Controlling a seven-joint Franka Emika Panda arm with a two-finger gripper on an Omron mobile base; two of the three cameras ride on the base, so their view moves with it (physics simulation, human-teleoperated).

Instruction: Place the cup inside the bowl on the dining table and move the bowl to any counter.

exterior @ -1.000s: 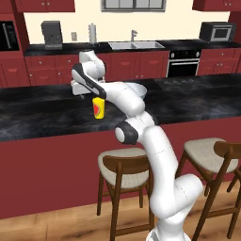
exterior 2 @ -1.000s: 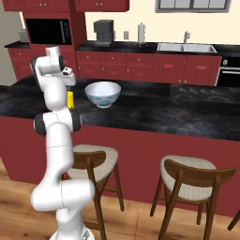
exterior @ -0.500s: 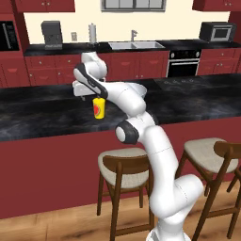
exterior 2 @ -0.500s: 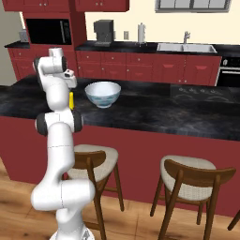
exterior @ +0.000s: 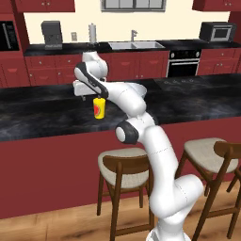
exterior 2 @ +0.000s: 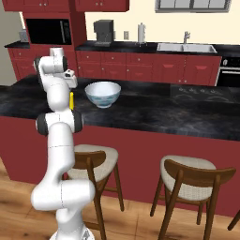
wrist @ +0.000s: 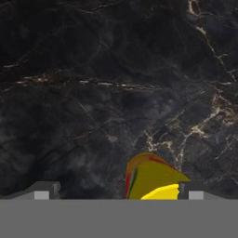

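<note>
One red mark, no legible writing, shows on the yellow cup (exterior: 99,108) at centre-left on the tabletop (exterior: 42,115); the hand (wrist: 118,188) is spread wide, gripping nothing.

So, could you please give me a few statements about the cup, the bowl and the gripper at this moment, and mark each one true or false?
1. The cup stands on the dining table. True.
2. The cup is already inside the bowl. False: it stands on the tabletop, apart from the bowl.
3. The gripper is open, with the cup between its fingertips. True.
4. The bowl sits in the sink. False: it sits on the dining table.
5. The bowl lies tipped on its side. False: it stands upright.
</note>
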